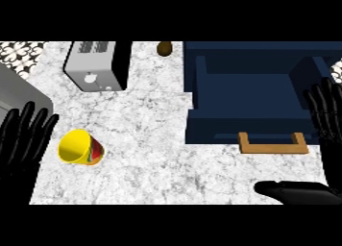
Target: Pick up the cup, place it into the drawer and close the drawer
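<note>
Marble tabletop (152,144): cup (80,147) is standing upright just right of the spread left hand (19,139); right hand (333,129), also spread, is hovering beside the open drawer (259,96). A nudge risks tipping it over.

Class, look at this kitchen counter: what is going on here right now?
Nothing is held yet. The yellow cup stands upright on the marble counter, just right of the open left robot hand. The right robot hand, also open, sits beside the open dark blue drawer with its wooden handle.
</note>
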